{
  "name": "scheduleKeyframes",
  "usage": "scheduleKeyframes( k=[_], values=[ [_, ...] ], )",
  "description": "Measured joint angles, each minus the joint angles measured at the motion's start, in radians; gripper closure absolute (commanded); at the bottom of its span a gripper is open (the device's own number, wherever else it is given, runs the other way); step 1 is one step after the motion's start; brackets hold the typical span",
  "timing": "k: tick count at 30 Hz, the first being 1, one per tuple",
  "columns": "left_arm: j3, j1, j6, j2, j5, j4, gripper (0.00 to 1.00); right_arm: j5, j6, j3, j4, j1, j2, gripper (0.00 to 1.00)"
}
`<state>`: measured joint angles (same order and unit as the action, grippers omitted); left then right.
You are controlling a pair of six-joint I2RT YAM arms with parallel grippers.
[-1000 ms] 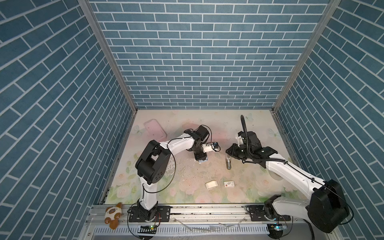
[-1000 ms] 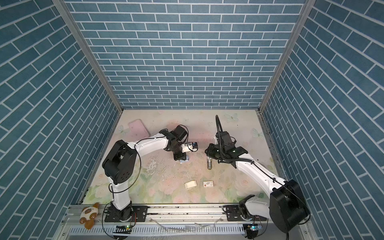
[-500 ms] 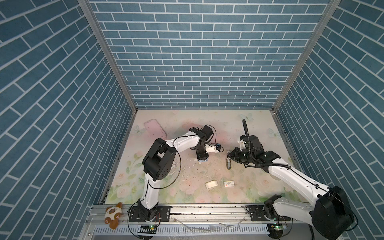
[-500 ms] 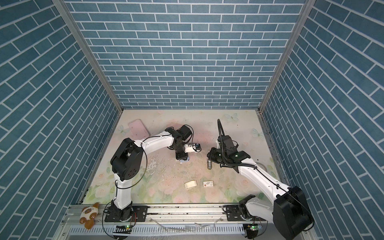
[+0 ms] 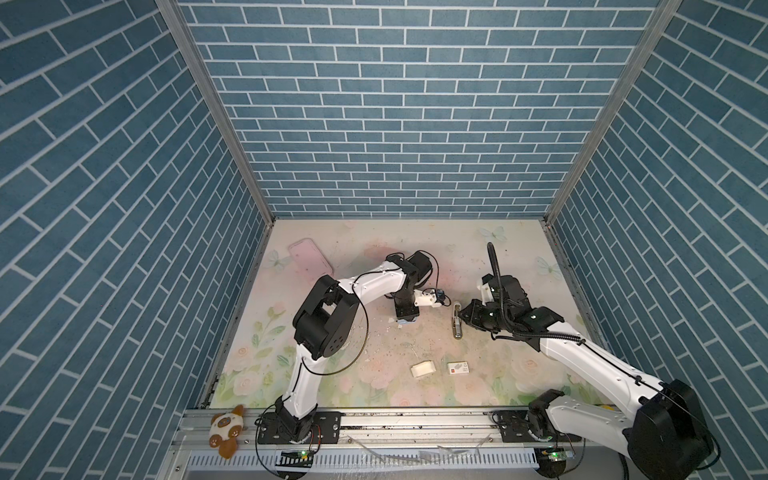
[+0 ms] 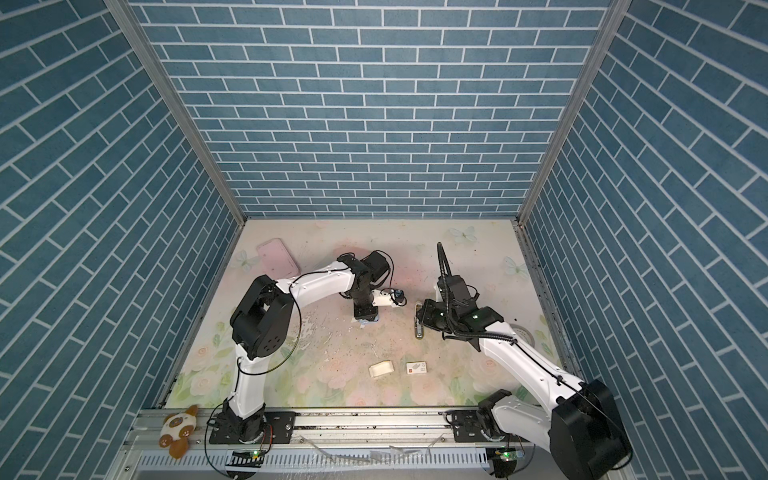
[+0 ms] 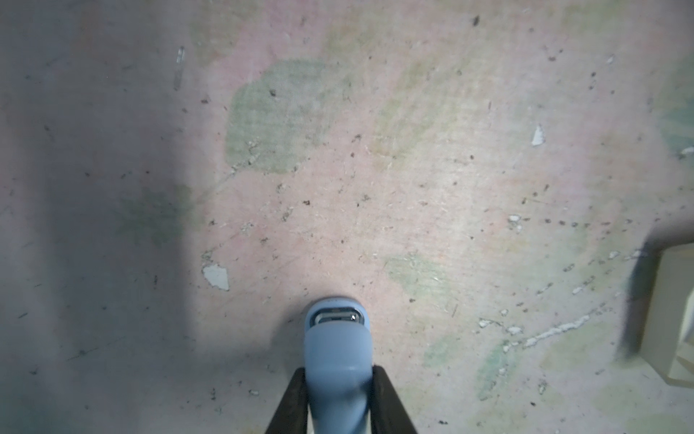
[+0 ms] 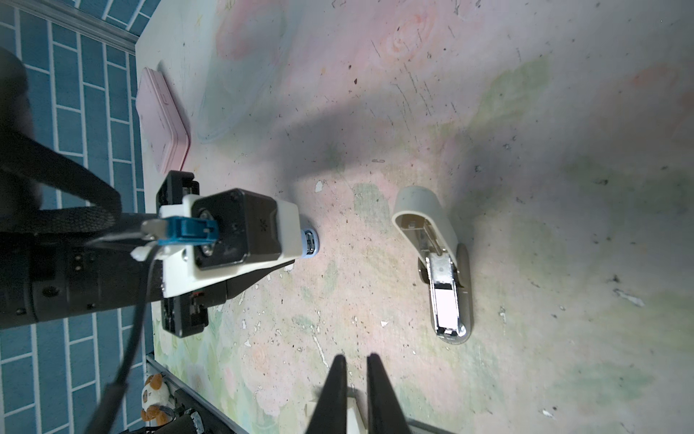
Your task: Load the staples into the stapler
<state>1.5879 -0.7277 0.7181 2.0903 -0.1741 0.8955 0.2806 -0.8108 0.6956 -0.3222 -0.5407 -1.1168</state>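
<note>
Top views first. Left gripper (image 5: 405, 319) is pointing straight down at the floral table (image 5: 395, 395), clamping a blue stapler (image 5: 406, 331) nose-down. I can't tell if the nose is actually touching. Right gripper (image 5: 466, 316) is hovering just beside a beige stapler (image 5: 456, 323) that's lying flipped open mid-table. White card tray (image 5: 423, 368) and red-marked sleeve (image 5: 458, 368) are sitting side by side nearer the rail, well apart from both arms. They're too small here to say whether any strips are lying in the tray.

Left wrist: dark fingers (image 7: 390, 406) are squeezing the blue body from both sides, with its metal mouth facing the table.

Right wrist: jaws are sitting all but pressed together, just a thin slit, and I'm not seeing anything pinched in it. The beige lid is tilting up. What looks like the staples (image 8: 445, 302), a bright silvery strip, is lying in the open channel, though I'm not 100% sure on that.

If that's right, I'm guessing the step in hand is closing it up. I'd be checking the strip is lying flush first. Then I'd be pressing slowly on the raised lid near its free end, jaws together. Nothing is pinning that stapler, so it's probably going to skate if the push is coming in sideways.
</note>
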Motion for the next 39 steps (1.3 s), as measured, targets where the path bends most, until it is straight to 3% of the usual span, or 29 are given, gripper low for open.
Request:
scheduleKeyframes(
  k=[22,39],
  values=[
    [-0.007,-0.006,-0.015,-0.018,0.043,0.011,0.76,-0.029,0.001,-0.012,-0.003,0.005,0.010,0.84],
    [-0.037,-0.005,-0.030,-0.037,0.066,0.020,0.52,-0.058,0.051,-0.027,-0.006,0.009,0.006,0.73]
  ],
)
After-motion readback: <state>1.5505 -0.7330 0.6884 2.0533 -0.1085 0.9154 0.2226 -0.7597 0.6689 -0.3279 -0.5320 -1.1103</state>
